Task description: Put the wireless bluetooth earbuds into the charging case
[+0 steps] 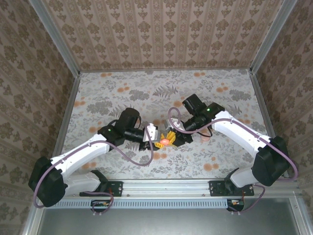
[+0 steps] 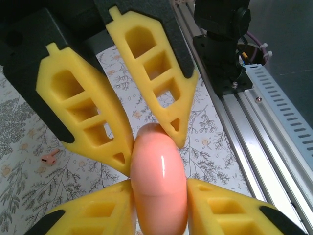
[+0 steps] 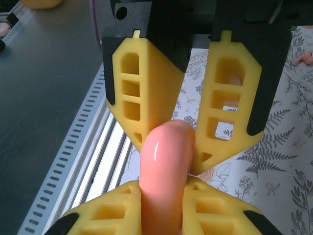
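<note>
Both left gripper (image 1: pixel 156 142) and right gripper (image 1: pixel 176 139) clamp charging case (image 2: pixel 159 166); earbud (image 2: pixel 50 157) on table (image 2: pixel 24 188).

Floral tablecloth (image 1: pixel 146 93), patterned walls (image 1: pixel 161 29), aluminium rail (image 1: pixel 166 185)

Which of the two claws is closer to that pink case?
Neither: both hold the charging case. The left gripper pinches its left end, the right gripper its right end.
</note>
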You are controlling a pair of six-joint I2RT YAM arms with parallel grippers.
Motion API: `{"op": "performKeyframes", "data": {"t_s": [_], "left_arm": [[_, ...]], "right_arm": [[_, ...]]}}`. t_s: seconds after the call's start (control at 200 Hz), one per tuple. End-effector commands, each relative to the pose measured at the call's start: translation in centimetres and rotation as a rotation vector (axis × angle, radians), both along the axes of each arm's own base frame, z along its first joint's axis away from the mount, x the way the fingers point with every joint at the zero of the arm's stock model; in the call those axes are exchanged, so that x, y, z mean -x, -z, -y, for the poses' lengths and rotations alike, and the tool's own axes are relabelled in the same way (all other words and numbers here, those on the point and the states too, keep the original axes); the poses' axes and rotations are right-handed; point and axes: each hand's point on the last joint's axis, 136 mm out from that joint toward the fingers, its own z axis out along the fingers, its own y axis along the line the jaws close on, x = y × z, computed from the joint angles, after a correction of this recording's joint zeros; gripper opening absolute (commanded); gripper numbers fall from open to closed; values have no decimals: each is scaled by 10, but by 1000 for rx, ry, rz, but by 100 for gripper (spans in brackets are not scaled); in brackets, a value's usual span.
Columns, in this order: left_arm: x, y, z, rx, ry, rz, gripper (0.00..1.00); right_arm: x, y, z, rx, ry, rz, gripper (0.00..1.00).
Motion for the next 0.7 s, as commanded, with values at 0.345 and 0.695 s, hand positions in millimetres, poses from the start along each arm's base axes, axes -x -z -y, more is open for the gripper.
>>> {"op": "performKeyframes", "data": {"t_s": [0.345,0.695], "left_arm": [[0,-9,2,57,-10,-2,14],[-14,-19,8,200,-101,-52,11]], "right_arm": [[-15,-20,7,-116,122,124,38],[-15,-30,32,-359,335,164,60]]}}
